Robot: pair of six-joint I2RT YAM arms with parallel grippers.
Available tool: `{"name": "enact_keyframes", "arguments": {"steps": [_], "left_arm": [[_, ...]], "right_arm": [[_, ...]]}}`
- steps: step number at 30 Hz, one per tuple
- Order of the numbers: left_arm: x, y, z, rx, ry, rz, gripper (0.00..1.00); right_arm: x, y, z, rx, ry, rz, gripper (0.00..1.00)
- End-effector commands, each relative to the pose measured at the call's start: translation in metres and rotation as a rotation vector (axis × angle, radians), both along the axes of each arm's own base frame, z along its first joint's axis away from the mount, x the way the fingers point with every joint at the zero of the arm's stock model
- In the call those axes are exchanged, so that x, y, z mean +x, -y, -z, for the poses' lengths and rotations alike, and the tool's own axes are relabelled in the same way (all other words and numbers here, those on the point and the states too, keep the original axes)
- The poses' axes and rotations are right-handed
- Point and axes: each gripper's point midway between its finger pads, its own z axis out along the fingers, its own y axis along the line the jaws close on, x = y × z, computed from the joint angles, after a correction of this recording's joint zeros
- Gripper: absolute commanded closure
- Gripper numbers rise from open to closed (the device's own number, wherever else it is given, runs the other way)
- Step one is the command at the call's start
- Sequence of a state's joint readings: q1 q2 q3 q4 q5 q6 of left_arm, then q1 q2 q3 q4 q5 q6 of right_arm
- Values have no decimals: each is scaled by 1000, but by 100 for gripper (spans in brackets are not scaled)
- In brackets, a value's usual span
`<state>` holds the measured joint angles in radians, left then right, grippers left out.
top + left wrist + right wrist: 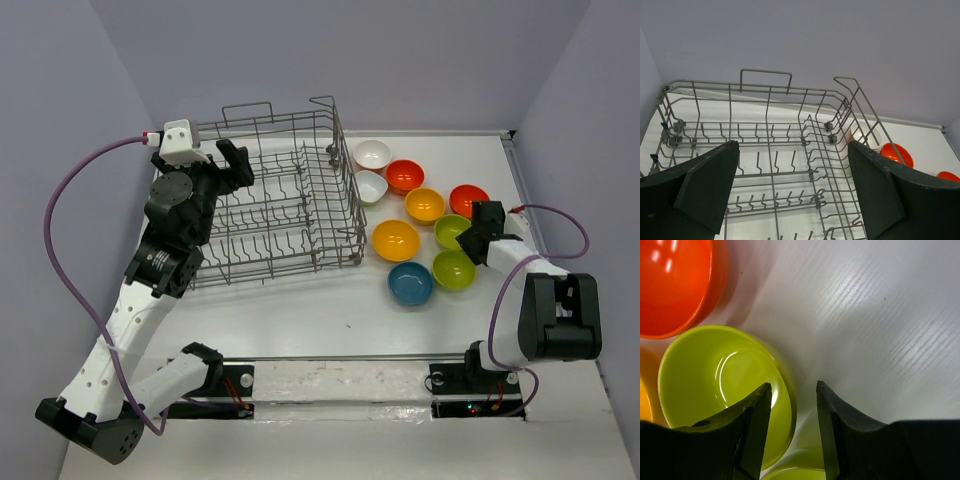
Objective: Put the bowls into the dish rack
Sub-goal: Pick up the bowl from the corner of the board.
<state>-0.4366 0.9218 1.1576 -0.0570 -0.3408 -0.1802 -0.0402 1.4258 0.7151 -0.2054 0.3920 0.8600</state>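
From above, the dish rack [345, 215] is standing on the left half of the table [300, 320], and the bowls [425, 205] are sitting right side up in a cluster on the table just to its right, all outside the rack, the teal bowl [410, 284] lying nearest the arms. The left gripper [235, 165] is hovering over the rack's left part, while the right gripper [478, 235] is reaching down onto the farther lime green bowl [452, 232] at the cluster's right side. Through the left wrist camera, its fingers [710, 185] are standing spread wide with nothing between them, looking across the rack's tines toward its loop handle [766, 72]. Through the right wrist camera, the fingers [752, 430] are standing partly narrowed astride the lime green bowl's rim, one inside the bowl and one outside over the table, with a gap showing on each side of the rim; a red-orange bowl [670, 285] is lying just beyond
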Motion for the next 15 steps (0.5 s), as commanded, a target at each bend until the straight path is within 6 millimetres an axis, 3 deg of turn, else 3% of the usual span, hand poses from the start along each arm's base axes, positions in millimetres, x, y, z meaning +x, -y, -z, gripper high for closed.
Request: {"name": "enact_keyframes", "arguments": {"steps": [1,5,13,15], "left_arm": [[0,-3,-13,-13,42,-12,1],[0,-3,-14,-14,44,-13,1],[0,-1,-14,-16,43,-1,1],[0,0,-14,-17,43,1,1]], "right_arm": [[7,4,-2,-11,34,6,53],[8,5,-4,-13,39,6,60],[11,8,-22,-42,78,-2,99],[12,9,-30,-51,98,-1,99]]}}
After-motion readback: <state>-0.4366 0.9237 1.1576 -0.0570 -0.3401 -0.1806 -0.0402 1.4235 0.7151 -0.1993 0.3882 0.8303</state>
